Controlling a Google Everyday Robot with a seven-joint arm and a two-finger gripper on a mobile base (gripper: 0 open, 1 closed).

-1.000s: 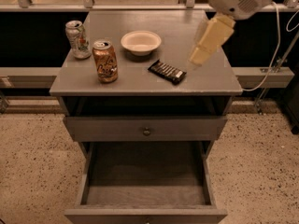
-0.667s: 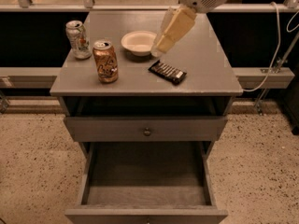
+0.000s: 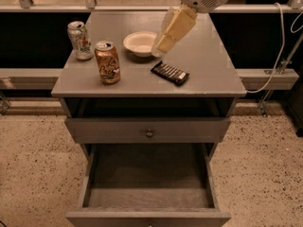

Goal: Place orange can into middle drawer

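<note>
The orange can (image 3: pixel 107 62) stands upright on the grey cabinet top (image 3: pixel 208 65), left of the middle, copper-orange with dark lettering and a silver top. The middle drawer (image 3: pixel 149 196) is pulled out below, showing side walls and a bare grey floor. My gripper (image 3: pixel 160 46) hangs from the white arm above the cabinet top, over the right rim of a white bowl (image 3: pixel 139 43). It is to the right of the orange can, apart from it, and holds nothing that I can see.
A white-silver can (image 3: pixel 79 40) stands behind and left of the orange can. A dark snack bar (image 3: pixel 170 73) lies right of it. A closed drawer front with a round knob (image 3: pixel 149 133) sits above the open drawer. Speckled floor surrounds the cabinet.
My gripper has swung left, from over the right side of the cabinet top to over the bowl. The cans, bowl, bar and drawer have not moved.
</note>
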